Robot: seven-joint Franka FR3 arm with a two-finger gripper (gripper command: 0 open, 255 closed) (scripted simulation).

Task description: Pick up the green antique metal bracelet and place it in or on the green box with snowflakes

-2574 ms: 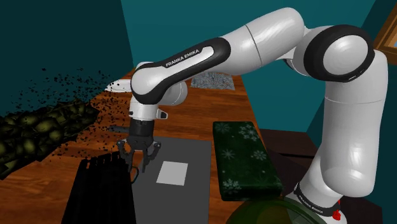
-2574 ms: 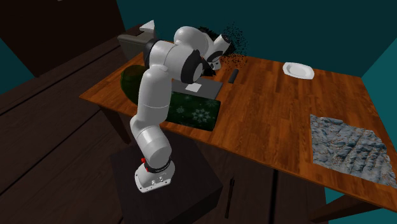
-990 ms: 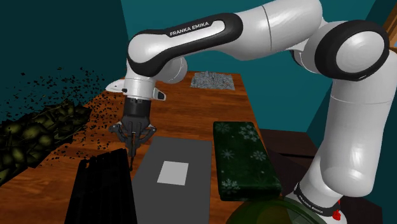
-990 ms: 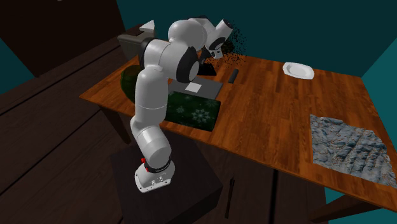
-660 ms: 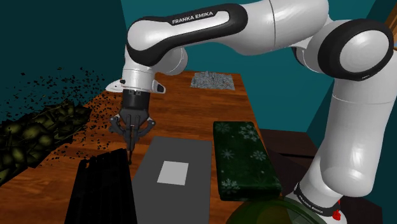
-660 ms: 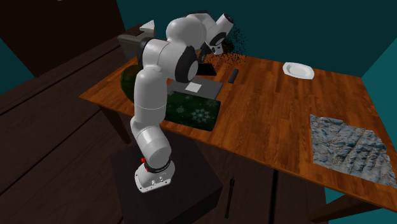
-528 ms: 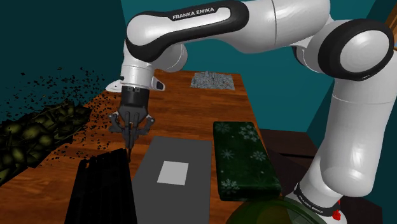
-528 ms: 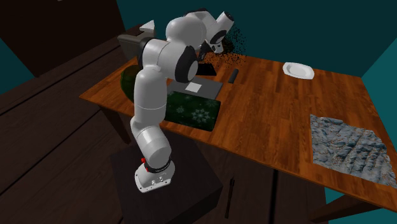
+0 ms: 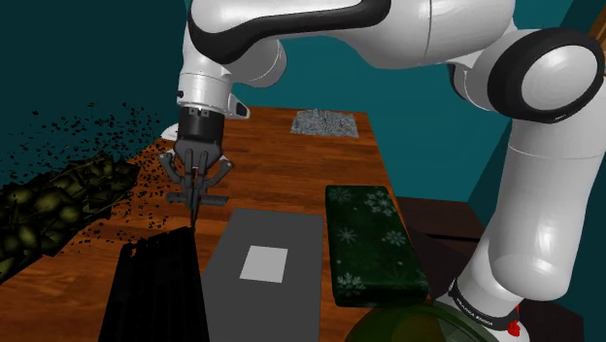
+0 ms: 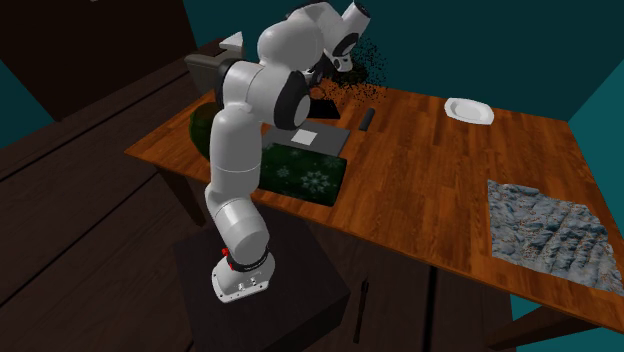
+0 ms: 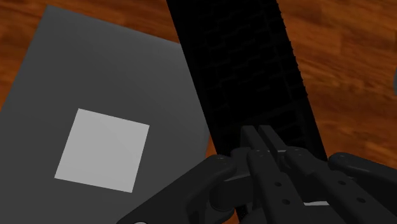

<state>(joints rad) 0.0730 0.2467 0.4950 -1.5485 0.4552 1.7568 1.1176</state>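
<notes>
Bracelet: cannot be told apart from the dark fingers. Judgement: if taken, it is pinched thin between the fingertips.

Claw [image 9: 194,216]: fingers drawn together, and in the wrist view [image 11: 259,135] they meet with only a slit between. It hangs clear of the counter [image 9: 282,175], over the far end of a black slatted slab [image 9: 151,291], just beside the grey mat [image 9: 291,233].

Green box [image 9: 374,238]: snowflake-patterned, lying across the mat from the claw, toward the shoulder view's right and nearer the stand. Its long axis runs parallel to the mat, along the counter's edge.

Judgement: the carry must cross the mat sideways, then lower onto the lid.
</notes>
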